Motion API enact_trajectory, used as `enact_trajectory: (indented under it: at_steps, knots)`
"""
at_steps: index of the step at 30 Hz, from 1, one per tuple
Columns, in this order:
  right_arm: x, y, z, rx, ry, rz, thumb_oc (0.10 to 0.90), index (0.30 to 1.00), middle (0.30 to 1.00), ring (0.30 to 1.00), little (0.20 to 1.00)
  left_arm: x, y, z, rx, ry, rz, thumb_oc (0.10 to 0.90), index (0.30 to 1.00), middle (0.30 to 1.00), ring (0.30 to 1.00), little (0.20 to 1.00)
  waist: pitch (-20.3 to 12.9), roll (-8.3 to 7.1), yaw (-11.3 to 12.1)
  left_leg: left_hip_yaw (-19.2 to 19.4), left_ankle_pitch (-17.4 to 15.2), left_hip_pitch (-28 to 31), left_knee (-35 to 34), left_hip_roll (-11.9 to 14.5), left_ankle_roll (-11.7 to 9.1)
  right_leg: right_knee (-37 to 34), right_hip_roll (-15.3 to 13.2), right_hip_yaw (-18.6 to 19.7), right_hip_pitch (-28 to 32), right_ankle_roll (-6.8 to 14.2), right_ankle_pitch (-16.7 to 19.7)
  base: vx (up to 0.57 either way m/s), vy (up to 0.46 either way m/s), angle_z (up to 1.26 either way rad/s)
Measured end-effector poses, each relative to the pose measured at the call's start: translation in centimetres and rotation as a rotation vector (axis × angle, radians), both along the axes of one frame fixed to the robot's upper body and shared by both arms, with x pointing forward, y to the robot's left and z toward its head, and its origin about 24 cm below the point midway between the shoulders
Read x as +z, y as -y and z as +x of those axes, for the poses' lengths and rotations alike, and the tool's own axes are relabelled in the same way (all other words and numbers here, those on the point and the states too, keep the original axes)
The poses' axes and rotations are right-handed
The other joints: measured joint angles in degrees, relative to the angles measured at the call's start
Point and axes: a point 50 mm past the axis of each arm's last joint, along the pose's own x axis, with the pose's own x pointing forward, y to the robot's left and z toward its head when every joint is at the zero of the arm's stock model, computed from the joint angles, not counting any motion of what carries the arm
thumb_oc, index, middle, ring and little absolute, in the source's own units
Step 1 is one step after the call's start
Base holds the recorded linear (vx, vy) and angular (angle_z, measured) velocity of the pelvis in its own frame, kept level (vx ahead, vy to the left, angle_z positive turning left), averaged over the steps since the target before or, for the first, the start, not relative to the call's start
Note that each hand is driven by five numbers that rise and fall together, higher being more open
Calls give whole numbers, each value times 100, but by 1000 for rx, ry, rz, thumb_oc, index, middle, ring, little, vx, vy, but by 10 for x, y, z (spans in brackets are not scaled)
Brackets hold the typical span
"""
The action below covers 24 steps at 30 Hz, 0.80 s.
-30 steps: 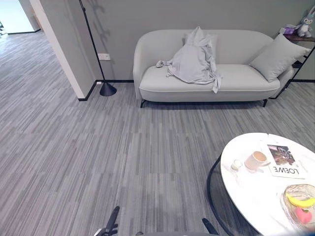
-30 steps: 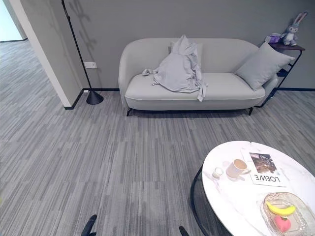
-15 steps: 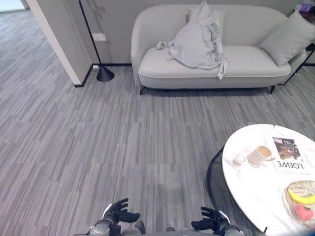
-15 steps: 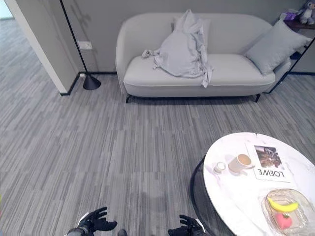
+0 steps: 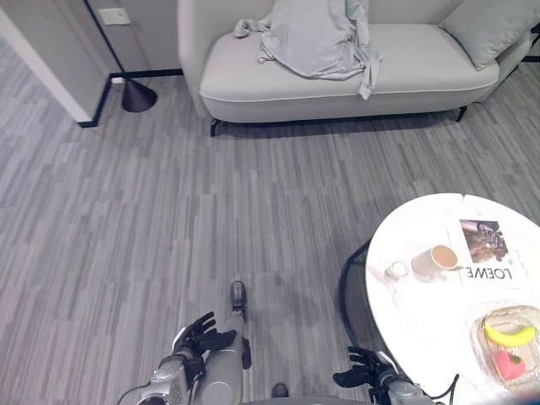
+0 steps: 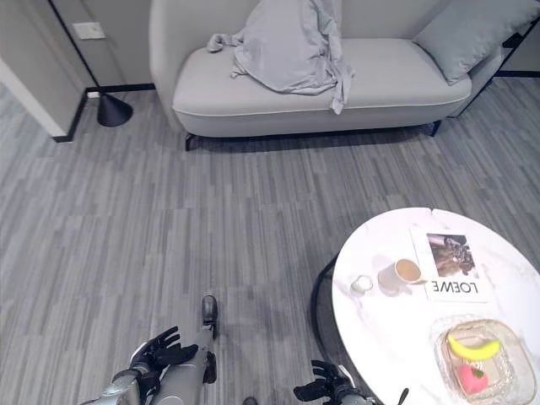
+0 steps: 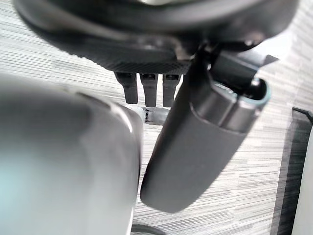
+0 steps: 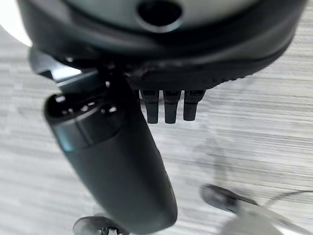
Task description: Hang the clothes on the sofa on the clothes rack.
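One sofa (image 5: 346,76) carries one grey garment (image 5: 316,38) and one cushion (image 5: 489,25). Beside the sofa stands one floor lamp (image 5: 135,94). Near the sofa, one round table (image 5: 422,337) holds one cup (image 5: 437,259), one magazine (image 5: 488,253), one banana (image 5: 509,335).

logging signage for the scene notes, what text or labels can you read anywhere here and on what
Magazine on the round white table: one line of large dark capitals, upside down from here; a brand name, not quoted.
Mug, wall socket: no lettering legible.
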Motion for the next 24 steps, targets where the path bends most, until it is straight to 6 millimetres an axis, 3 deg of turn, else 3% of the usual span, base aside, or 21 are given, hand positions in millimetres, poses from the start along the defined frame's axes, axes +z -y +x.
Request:
enact_trajectory:
  at_steps: [1,2,3,4,5,6,7,8,9,10,13,14,15,16,17,18,19,20,21,22,24]
  knots:
    - [-3,0,-9,-39,-21,9,800,900,900,900,900,-5,1,-10,79,-27,-16,800,900,900,900,900,-139,84,69,187,-16,425,235,38,260,868,-47,52,2,304,-248,690,317,-74]
    - [-8,1,-30,-39,-64,-6,800,900,900,900,900,-12,-5,-35,54,-113,13,800,900,900,900,900,-664,-97,-26,106,238,669,113,-172,506,1597,-238,-205,-235,483,-131,853,420,-66]
    - [-11,-1,-45,1,-107,1,800,900,900,900,900,-14,-5,-40,-22,-148,35,800,900,900,900,900,-885,-140,-7,129,328,934,96,-352,643,2499,-383,-354,-521,550,238,794,448,-39]
    - [-12,-4,-50,33,-123,9,800,900,900,900,900,-13,-10,-38,-46,-148,56,800,900,900,900,900,-875,-216,57,182,119,1127,164,-497,726,3790,-634,-425,-1100,510,793,609,375,-29]
    - [-12,-5,-51,13,-112,20,800,900,900,900,900,-11,-12,-36,-62,-145,67,800,900,900,900,900,-860,-268,-64,119,-73,1485,17,-651,733,5036,-1056,-772,-1700,443,2048,604,345,13]
    - [-11,-2,-56,-16,-111,22,800,900,900,900,900,-13,-8,-37,-84,-155,64,800,900,900,900,900,-862,-278,-208,-75,-224,1887,-201,-831,731,5767,-1428,-948,-2146,266,2429,638,285,37]
    - [-10,3,-53,-59,-92,16,800,900,900,900,900,-13,-3,-35,-106,-157,61,800,900,900,900,900,-839,-171,-250,-146,-476,2089,-211,-851,775,6388,-1629,-983,-2858,64,1909,625,164,33]
    - [-6,12,-49,-103,-59,2,800,900,900,900,900,-13,1,-30,-113,-144,52,800,900,900,900,900,-798,11,-361,-240,-641,2234,-209,-732,770,6426,-1665,-1164,-3329,-118,1292,470,90,28]
    - [0,23,-41,-118,-17,-19,800,900,900,900,900,-14,6,-30,-115,-141,39,800,900,900,900,900,-690,290,-482,-355,-748,2432,-221,-518,761,5992,-1628,-1486,-3680,-235,849,641,-25,37]
    - [4,30,-35,-123,11,-31,800,900,900,900,900,-13,12,-23,-120,-124,23,800,900,900,900,900,-533,536,-547,-386,-762,2700,-240,-279,608,5285,-1574,-1857,-3937,-201,671,411,-49,38]
    - [3,24,-33,-79,4,-18,800,900,900,900,900,-12,11,-23,-118,-121,21,800,900,900,900,900,-445,474,-737,-593,-649,3331,-91,-133,392,2533,-1363,-1942,-4278,-42,787,812,-146,65]
    - [0,12,-39,-72,-5,14,800,900,900,900,900,-12,8,-25,-124,-119,30,800,900,900,900,900,-454,368,-831,-702,-765,3543,147,-54,168,1297,-1129,-1684,-4272,317,1001,761,-149,122]
    - [-4,6,-50,-74,-31,33,800,900,900,900,900,-13,8,-29,-125,-126,28,800,900,900,900,900,-482,292,-849,-710,-839,3871,197,-21,50,618,-1010,-1631,-4142,335,1003,1032,-226,119]
    - [-7,1,-56,-80,-60,44,800,900,900,900,900,-15,5,-37,-117,-142,29,800,900,900,900,900,-546,205,-894,-774,-937,4136,216,22,-91,206,-947,-1550,-3920,529,644,779,-201,87]
    - [-8,5,-60,-88,-82,32,800,900,900,900,900,-19,12,-42,-109,-177,10,800,900,900,900,900,-535,395,-976,-842,-1087,4283,223,277,-223,509,-755,-1433,-3945,537,1219,857,-245,82]
    - [-9,6,-47,-65,-94,0,800,900,900,900,900,-22,18,-44,-91,-200,-18,800,900,900,900,900,-596,712,-1004,-824,-869,4329,310,566,-658,1349,-776,-1967,-4183,494,1241,911,-268,62]
    - [-9,9,-46,-64,-110,-9,800,900,900,900,900,-22,18,-44,-80,-196,-28,800,900,900,900,900,-567,691,-976,-880,-587,4374,380,637,-839,1711,-922,-2206,-4189,357,1346,911,-307,48]
    - [-8,11,-47,-64,-105,-10,800,900,900,900,900,-22,19,-47,-79,-202,-34,800,900,900,900,900,-575,694,-980,-1066,-465,4385,512,702,-977,1924,-945,-2276,-4106,6,1433,579,-206,23]
    - [-6,14,-40,-75,-81,-14,800,900,900,900,900,-24,20,-53,-73,-215,-41,800,900,900,900,900,-550,714,-993,-1180,-58,4407,698,721,-1001,2101,-825,-2265,-3921,-382,1144,729,-373,25]
    - [-7,12,-45,-93,-87,-5,800,900,900,900,900,-25,18,-56,-60,-227,-45,800,900,900,900,900,-503,605,-1071,-1183,234,4331,1089,790,-1114,2107,-810,-2278,-3702,-638,1050,680,-423,20]
    - [-8,4,-40,-125,-64,21,800,900,900,900,900,-23,21,-52,-87,-204,-38,800,900,900,900,900,-386,416,-1006,-1600,1250,3614,2723,559,-1453,1984,-795,-2237,-3234,-752,702,590,-401,7]
